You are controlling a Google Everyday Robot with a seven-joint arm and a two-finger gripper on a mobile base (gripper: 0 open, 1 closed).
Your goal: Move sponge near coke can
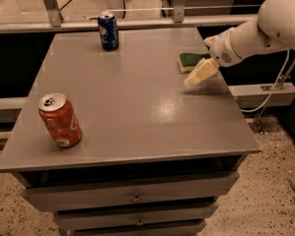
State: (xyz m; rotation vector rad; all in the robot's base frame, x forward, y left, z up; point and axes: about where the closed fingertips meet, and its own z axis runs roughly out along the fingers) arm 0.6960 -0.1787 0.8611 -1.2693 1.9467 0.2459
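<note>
The sponge [190,61], dark green on top over pale yellow foam, lies flat near the right edge of the grey table [132,107]. The coke can [60,120], red-orange with a silver top, stands at the front left of the table, far from the sponge. My gripper [200,73] comes in from the right on a white arm and hovers just in front of and right beside the sponge, partly covering its right end. It holds nothing that I can see.
A blue Pepsi-style can [108,31] stands at the back of the table. Drawers [135,196] sit below the tabletop. A rail and glass run behind the table. A white cable hangs at the right by the arm.
</note>
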